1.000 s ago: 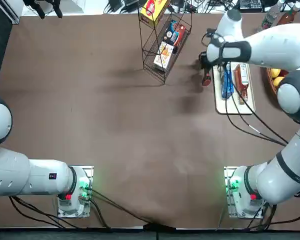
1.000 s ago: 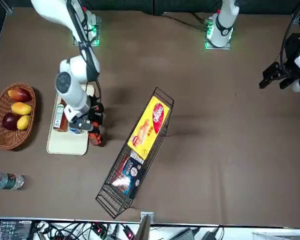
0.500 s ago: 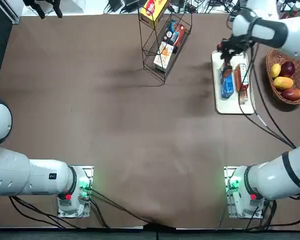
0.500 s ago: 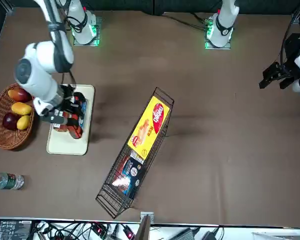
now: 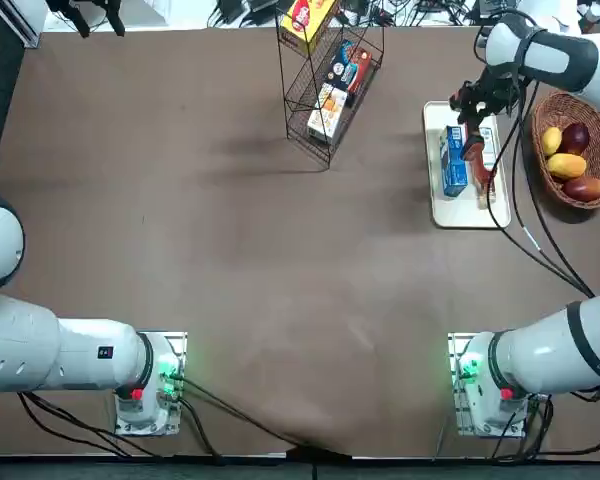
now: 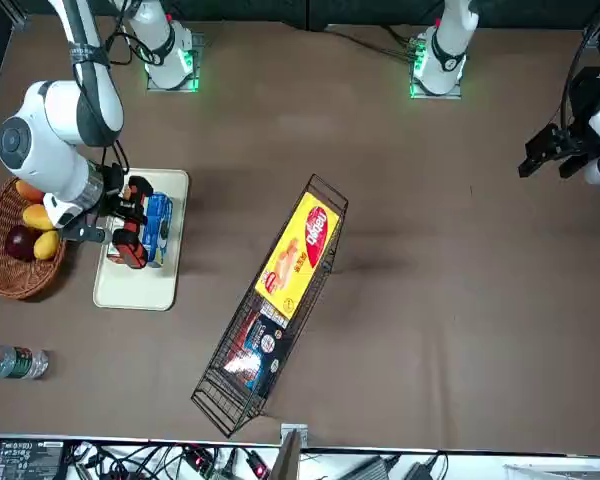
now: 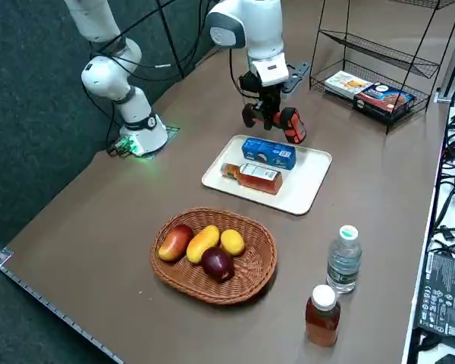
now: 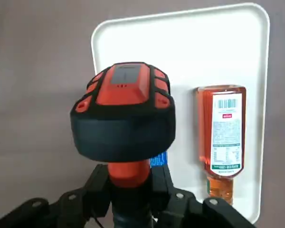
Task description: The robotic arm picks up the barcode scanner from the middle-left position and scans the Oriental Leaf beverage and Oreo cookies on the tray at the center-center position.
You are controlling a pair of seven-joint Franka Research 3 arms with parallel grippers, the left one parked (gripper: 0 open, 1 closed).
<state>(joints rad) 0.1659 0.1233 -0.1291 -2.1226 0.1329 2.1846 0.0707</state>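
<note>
The right gripper (image 8: 133, 197) is over the tray (image 7: 311, 171), jaws closed around the red-and-black scanner (image 8: 128, 109)! Below, on the white tray on the worktop (image 7: 235, 326), lie the amber bottle (image 8: 223, 137), its label showing, and the blue cookie packet (image 7: 269, 152), side by side.

My scanner (image 8: 126, 111) looks like matt plastic; near the tray (image 8: 180, 52), smooth and white, the basket (image 7: 214, 255) is rough wicker.
</note>
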